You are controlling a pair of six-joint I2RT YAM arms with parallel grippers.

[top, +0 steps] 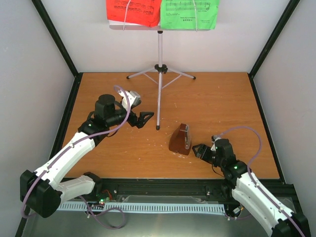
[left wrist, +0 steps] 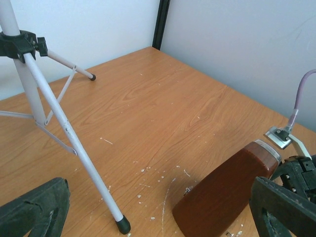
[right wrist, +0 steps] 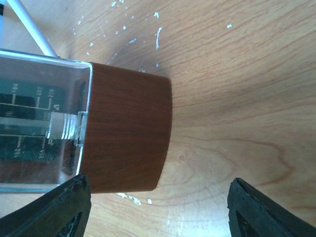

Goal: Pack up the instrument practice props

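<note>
**Overhead and wrist views, read left to right.**

**Left:** my left gripper (top: 142, 119) hovers high over the table (top: 222, 98), just beside the near foot of the silver tripod stand (top: 159, 64). Its fingers (left wrist: 32, 207) are spread wide and bare, touching nothing. I judge it is posed there to take the stand's leg or pole once the top is cleared.

**Centre:** the stand is upright at the back of the table with its legs splayed. Its tray (top: 136, 27) carries the red music sheet (top: 133, 11) and the green music sheet (top: 190, 12) side by side. A thin wire crosses each sheet, which is why they lie flat against the tray. Nothing on the stand is packed yet.

**Right of centre:** the metronome (top: 180, 139) rests on the table between the stand's near foot and my right arm, with its clear cover on. It appears tipped rather than standing square, though I cannot be certain.

**Right:** my right gripper (top: 198, 150) is down at table level, aimed at the metronome and very near it. Its fingers (right wrist: 54, 210) are apart, and the wooden body lies ahead of the tips, not clamped between them. Whether a tip grazes it I cannot tell. I judge this to be the approach to a grasp, with the metronome the first prop to go.
</note>
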